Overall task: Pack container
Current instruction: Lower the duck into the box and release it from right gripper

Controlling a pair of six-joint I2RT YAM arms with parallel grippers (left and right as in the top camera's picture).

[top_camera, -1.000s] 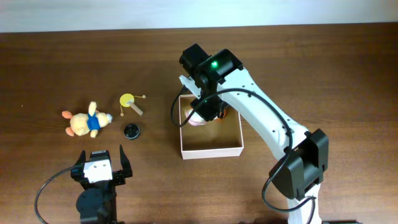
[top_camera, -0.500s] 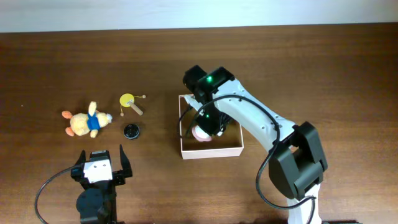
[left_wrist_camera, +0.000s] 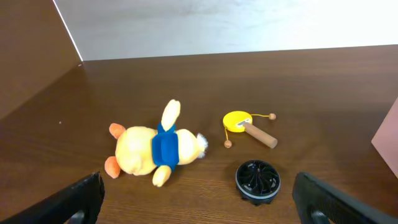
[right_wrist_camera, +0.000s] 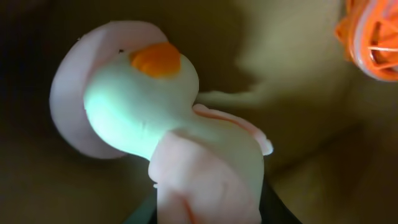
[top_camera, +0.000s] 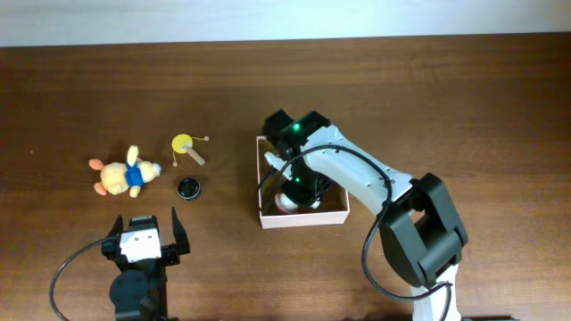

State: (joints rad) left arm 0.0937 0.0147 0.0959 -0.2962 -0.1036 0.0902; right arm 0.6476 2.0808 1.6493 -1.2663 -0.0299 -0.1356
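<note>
The left gripper (top_camera: pixel 145 225) is hovering above the near edge of the table (top_camera: pixel 464 89) with its jaws spread wide apart, gripping nothing. Ahead of it and a little to its left, a yellow plush toy (left_wrist_camera: pixel 155 152) in a blue shirt is lying on its side. Ahead and to its right, a yellow toy drum (left_wrist_camera: pixel 239 121) with a wooden handle is lying flat, and a black ribbed disc (left_wrist_camera: pixel 257 180) is sitting nearer the fingers, just beside the drum.

Well to the right of that gripper, the container (top_camera: pixel 303 218) is sitting flat and open-topped. It is square and shallow, showing white outer walls and a tan inside, and it is far larger than the toys. The right gripper (top_camera: pixel 297 192) is reaching down inside it, toward its near left part, with the walls standing all around the fingers. Its jaws are clamping a soft pink and white toy (right_wrist_camera: pixel 143 106) with an orange spot on its rounded head; the toy is filling the wrist view against the tan floor. Whether the toy is touching the floor cannot be told. Beyond the toy and to the gripper's right, an orange ribbed thing (right_wrist_camera: pixel 370 34) is also lying in the container, cut off by the edge of the view.
</note>
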